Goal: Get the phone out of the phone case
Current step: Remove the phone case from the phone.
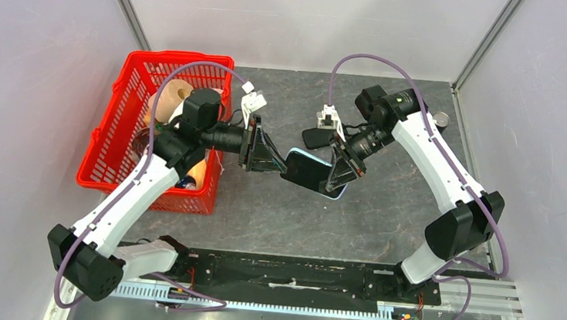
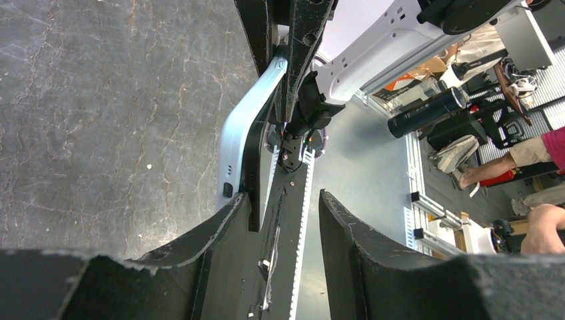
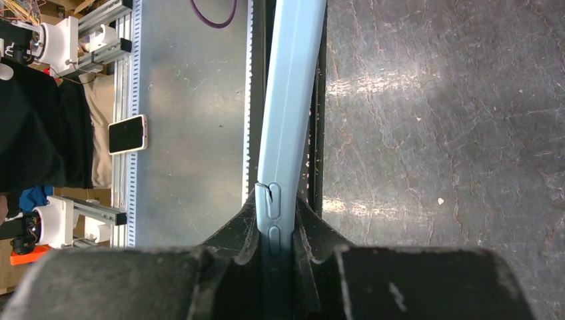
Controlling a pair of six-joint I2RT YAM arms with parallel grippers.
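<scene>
Above the middle of the table (image 1: 276,213), the phone (image 1: 310,170), tilted in its pale blue case (image 3: 288,100), is clenched at its right end by the right end effector (image 1: 338,178), while the left end effector (image 1: 272,161), jaws apart, touches its left end, right of a red basket (image 1: 112,133).

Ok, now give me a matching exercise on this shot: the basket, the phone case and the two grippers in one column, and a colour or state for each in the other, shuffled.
Column one:
1. basket
2. phone case
3. left gripper
4. right gripper

Column two:
A. clamped on the case's edge
B. red
C. jaws apart
D. light blue

Pairs: 1-B, 2-D, 3-C, 4-A.
</scene>
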